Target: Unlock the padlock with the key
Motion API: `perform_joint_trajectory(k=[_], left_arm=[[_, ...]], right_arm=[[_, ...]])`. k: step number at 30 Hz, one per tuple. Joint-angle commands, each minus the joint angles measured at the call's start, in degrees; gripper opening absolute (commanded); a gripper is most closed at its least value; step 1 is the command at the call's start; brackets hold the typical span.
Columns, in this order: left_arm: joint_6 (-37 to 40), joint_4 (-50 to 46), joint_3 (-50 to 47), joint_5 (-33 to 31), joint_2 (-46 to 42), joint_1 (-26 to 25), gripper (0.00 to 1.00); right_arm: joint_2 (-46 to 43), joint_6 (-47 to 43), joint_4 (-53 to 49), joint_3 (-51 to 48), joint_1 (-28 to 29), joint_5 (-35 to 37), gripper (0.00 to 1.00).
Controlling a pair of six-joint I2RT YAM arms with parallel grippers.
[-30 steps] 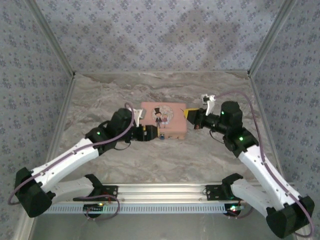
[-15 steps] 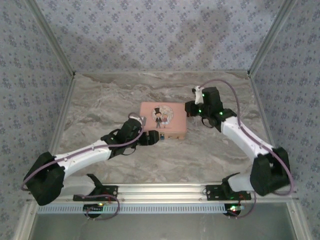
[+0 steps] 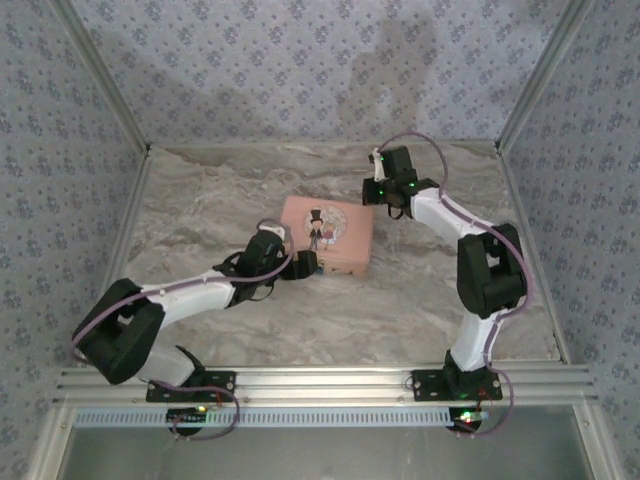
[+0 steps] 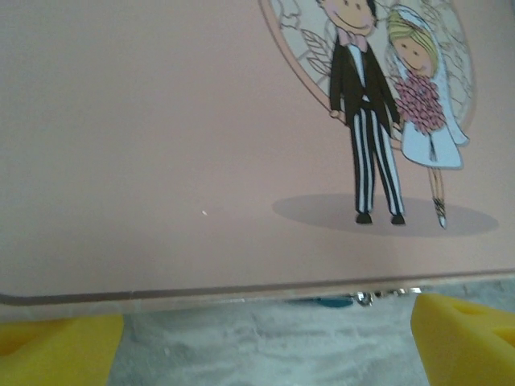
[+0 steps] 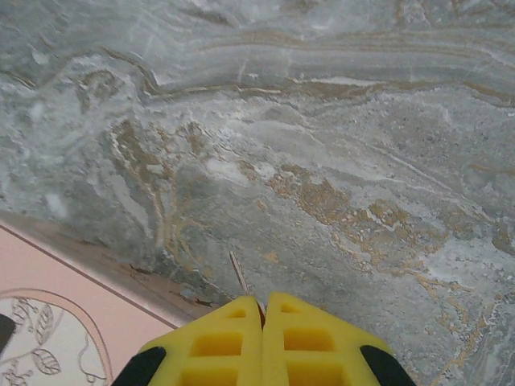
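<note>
The pink tin (image 3: 327, 233) with the cartoon couple lies mid-table. My left gripper (image 3: 305, 263) sits at the tin's near left edge, open. Its yellow fingertips (image 4: 56, 350) stand far apart in the left wrist view, with bare table between them. Under the tin's (image 4: 201, 145) front edge peeks the padlock (image 4: 331, 302), a small bluish piece with a shiny metal bit beside it. My right gripper (image 3: 375, 192) hovers by the tin's far right corner. In the right wrist view the right gripper (image 5: 263, 301) is shut on the key (image 5: 239, 279), a thin sliver sticking out past the tips.
The marble-patterned tabletop (image 3: 200, 200) is walled by patterned panels at the back and both sides. A metal rail (image 3: 320, 380) runs along the near edge at the arm bases. A corner of the tin (image 5: 48, 297) lies below and left of the right gripper.
The left gripper's jaws have spread wider at the tin's near edge. The right arm has swung away from the tin's right side toward the far corner, key still pinched.
</note>
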Motion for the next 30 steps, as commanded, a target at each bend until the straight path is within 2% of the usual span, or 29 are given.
perform_joint_trajectory(k=[1,4,7,11,15,18,23,27,30], left_arm=[[2.73,3.98,3.59,2.66,2.7,2.1,0.93],[3.05,6.15,3.88,5.01,4.29,2.77,0.98],[2.87,9.23,2.32,7.41,5.21,2.45,0.98],[2.28,17.13,-2.66,7.11,5.61,1.5,0.98],[6.32,25.34,-5.74,4.35,7.56,-1.12,0.98],[7.87,28.16,-5.81,3.38,10.91,-2.26,0.98],[8.09,40.44,-7.63,3.95,17.0,-2.62,0.98],[9.27,43.93,-5.89,7.26,20.92,-3.01,0.98],[10.17,44.52,-3.8,12.52,23.16,-3.23,0.9]], right_arm=[[1.7,-1.5,-2.4,2.63,0.11,1.72,0.0],[2.39,-2.07,-2.99,2.98,0.58,2.9,0.0],[3.02,-2.89,-3.28,2.92,1.12,3.53,0.0],[3.31,-3.05,-2.54,2.08,1.28,3.45,0.0],[3.74,-3.69,-2.32,1.75,1.63,3.59,0.0],[3.51,-3.67,-2.1,1.22,1.66,3.45,0.0],[3.31,-4.15,-1.75,0.54,1.65,3.23,0.0],[3.58,-4.41,-1.37,0.05,1.82,3.06,0.0],[3.66,-4.5,-1.19,-0.32,1.78,3.18,0.0]])
